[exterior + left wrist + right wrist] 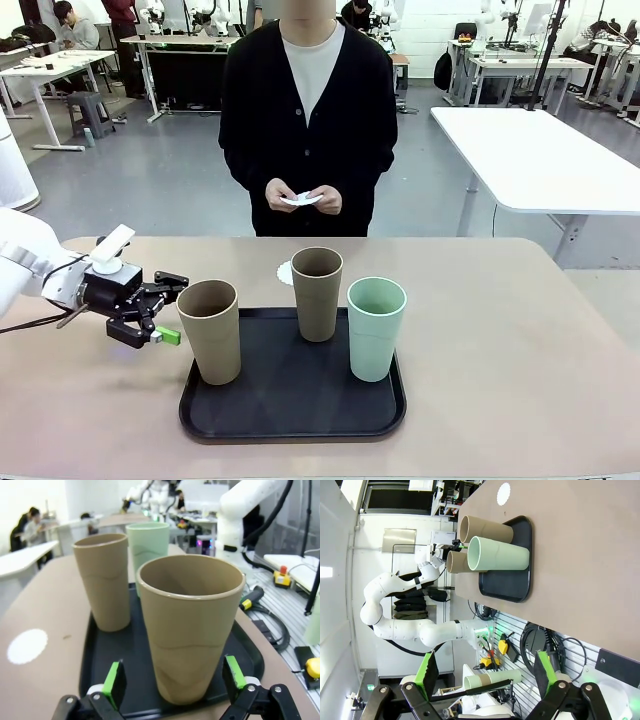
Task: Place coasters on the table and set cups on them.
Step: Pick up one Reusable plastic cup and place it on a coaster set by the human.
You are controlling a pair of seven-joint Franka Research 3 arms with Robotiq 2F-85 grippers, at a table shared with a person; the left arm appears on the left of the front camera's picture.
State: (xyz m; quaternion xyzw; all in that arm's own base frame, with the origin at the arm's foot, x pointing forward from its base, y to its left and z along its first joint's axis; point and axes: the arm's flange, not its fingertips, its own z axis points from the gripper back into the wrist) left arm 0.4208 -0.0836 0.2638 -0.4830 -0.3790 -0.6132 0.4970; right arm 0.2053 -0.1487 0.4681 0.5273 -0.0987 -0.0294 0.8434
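Your left gripper (171, 308), fingers spread, hovers lower left at the tray's (290, 412) left edge, just beside the nearest tan cup (210, 332). Your right gripper (485, 672) is spread too. Farther back on the tray, another tan cup (317, 294) and a mint cup (375, 330) stand upright. Past the tray's far edge, one white coaster (284, 272) lies on the table (500, 340), which is bare at right.

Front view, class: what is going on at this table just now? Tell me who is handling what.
The left claw, open, is lined up on the nearest tan cup without touching it. That cup, the other tan cup and the mint cup stand on a black tray. One coaster lies on the table behind the tray. The person's hands hold something thin and white, likely more coasters. The right claw is open, holding nothing.
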